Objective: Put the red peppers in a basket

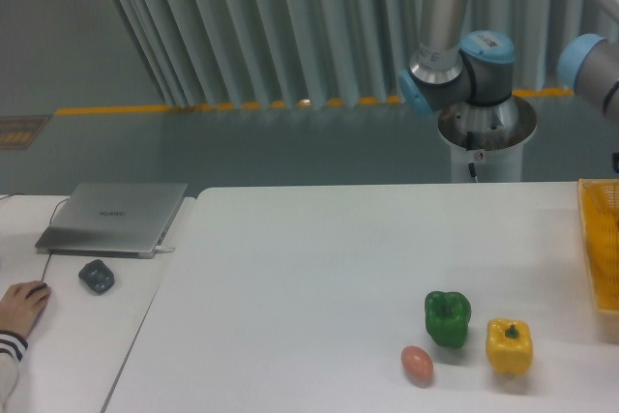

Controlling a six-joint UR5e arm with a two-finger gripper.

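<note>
The yellow-orange lattice basket shows only its left part at the right edge of the table. The red pepper is out of view. My gripper is out of the frame too; only the arm's blue-capped joints and a wrist joint at the right edge show.
A green pepper, a yellow pepper and a brown egg sit near the table's front right. On a side table to the left lie a closed laptop and a dark mouse. A person's hand rests at the left edge.
</note>
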